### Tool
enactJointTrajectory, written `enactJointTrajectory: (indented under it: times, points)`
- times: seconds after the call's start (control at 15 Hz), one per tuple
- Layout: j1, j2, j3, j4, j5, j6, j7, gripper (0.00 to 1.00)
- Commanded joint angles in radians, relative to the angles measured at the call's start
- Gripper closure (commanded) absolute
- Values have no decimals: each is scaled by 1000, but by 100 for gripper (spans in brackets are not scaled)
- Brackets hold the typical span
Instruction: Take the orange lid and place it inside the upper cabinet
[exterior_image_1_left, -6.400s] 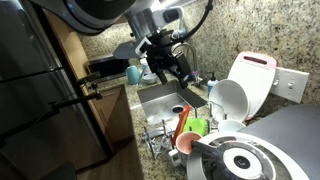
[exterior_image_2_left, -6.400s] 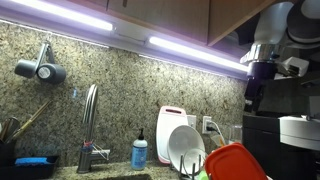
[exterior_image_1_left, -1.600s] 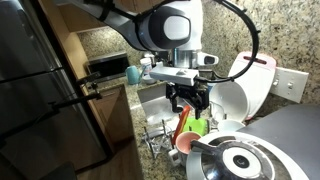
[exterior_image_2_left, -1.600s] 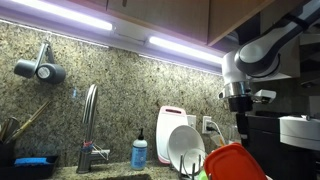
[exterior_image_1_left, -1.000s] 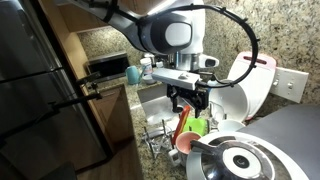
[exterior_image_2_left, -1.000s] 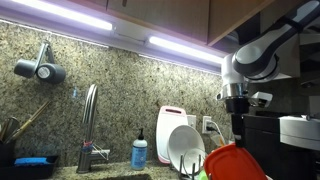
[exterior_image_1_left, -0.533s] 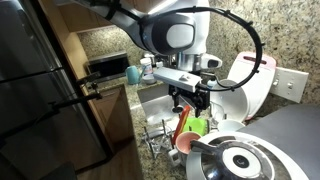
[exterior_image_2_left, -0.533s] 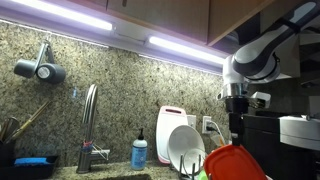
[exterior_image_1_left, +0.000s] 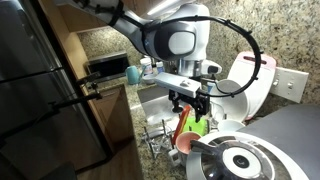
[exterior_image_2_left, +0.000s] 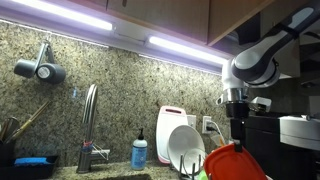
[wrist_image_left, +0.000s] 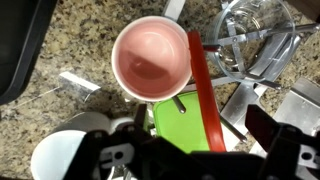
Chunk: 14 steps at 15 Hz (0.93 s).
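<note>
- Claw (exterior_image_1_left: 193, 108): points down over the bench (wrist_image_left: 60, 70), jaws wide apart, nothing held.
- Orange lid (exterior_image_1_left: 182, 124): stands on edge directly beneath the claw, slotted in the wire dish rack (exterior_image_1_left: 156, 137).
- In both exterior views the lid's upper rim reaches just above the claw's fingertips. Whether they touch cannot be determined.
- In an exterior view the lid (exterior_image_2_left: 235, 163) shows its broad glossy face, with the claw (exterior_image_2_left: 238, 134) hanging straight over its top edge, fingertips slightly below it.
- In the wrist view the lid (wrist_image_left: 204, 95) appears edge-on as a narrow red strip. It runs from ahead of the claw (wrist_image_left: 195, 150) back into the gap between the two fingers. One finger stands off to each side, and neither is pressed against it.
- Pink dish (wrist_image_left: 152, 58): round and open side up, ahead of the claw and just beside one face of the lid.
- Flat green plastic piece (wrist_image_left: 183, 126): below the claw on the same side of the lid as the pink dish, close against the lid.
- Rack wires (wrist_image_left: 250, 60): ahead of the claw, on the opposite side of the lid.
- White plates (exterior_image_2_left: 185, 148): upright, near the claw and lower than its wrist.
- Upper cabinet (exterior_image_2_left: 175, 12): well above the claw and off to one side. Only its lower brown panels show, and the door position cannot be determined.
</note>
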Motion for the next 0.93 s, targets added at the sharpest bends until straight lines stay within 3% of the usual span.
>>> enactJointTrajectory:
  times: [0.0,0.6,0.73,0.87]
  points:
    - [3,19,0,22,-14,15,28,26]
    - [9,8,1,4,-21,57,31,95]
    - [11,1,1,-1,-16,64,40,100]
    - [12,-11,2,-8,-12,69,48,97]
